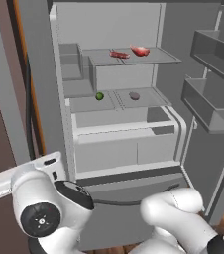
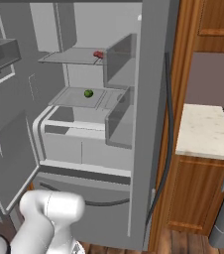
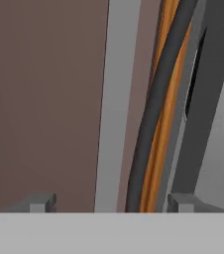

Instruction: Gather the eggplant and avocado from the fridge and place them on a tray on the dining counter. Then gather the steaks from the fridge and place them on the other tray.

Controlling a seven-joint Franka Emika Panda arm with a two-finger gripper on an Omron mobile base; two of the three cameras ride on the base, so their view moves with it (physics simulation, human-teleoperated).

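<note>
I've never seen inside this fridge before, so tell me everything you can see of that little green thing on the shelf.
The avocado is a small, round, smooth green fruit with a darker shaded side, whole and uncut as far as the pictures show. It sits on the middle shelf of the open fridge, towards the left part of that shelf, one level below the shelf that carries the steaks. It touches only the shelf beneath it. A dull brownish lump lies further right on the same level, well apart from it.

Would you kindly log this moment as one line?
fridge: open | steaks: upper shelf | avocado: shelf below | gripper: open, empty, beside the dark door handle
</note>
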